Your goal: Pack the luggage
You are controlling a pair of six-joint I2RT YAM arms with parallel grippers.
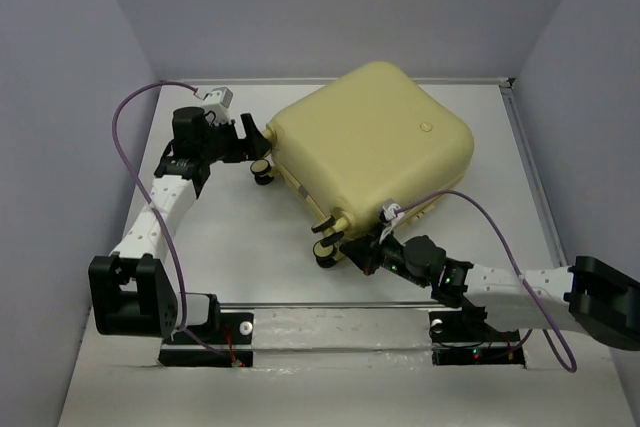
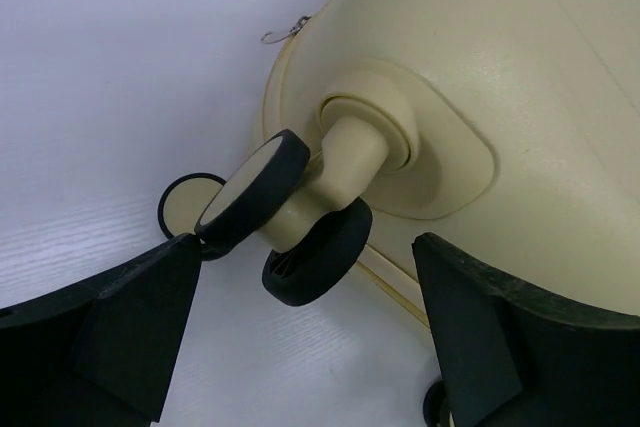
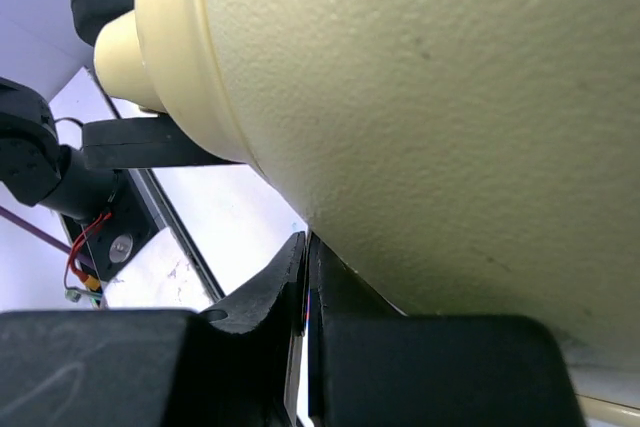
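The luggage (image 1: 375,142), a pale-yellow hard-shell suitcase, lies flat and closed on the white table, its round emblem (image 1: 426,128) facing up. My left gripper (image 1: 250,137) is open at the suitcase's left corner. In the left wrist view (image 2: 305,337) its fingers stand either side of a black-and-yellow twin wheel (image 2: 290,217), a little short of it. My right gripper (image 1: 365,249) is shut and presses against the suitcase's near edge by another wheel (image 1: 325,247). In the right wrist view the closed fingers (image 3: 290,272) lie under the shell (image 3: 430,97), with nothing seen between them.
A zip pull (image 2: 285,32) hangs at the suitcase seam. A further wheel (image 2: 190,202) rests on the table behind the twin wheel. A metal rail (image 1: 340,302) joins the arm bases along the near edge. Grey walls close in the table at the left, back and right.
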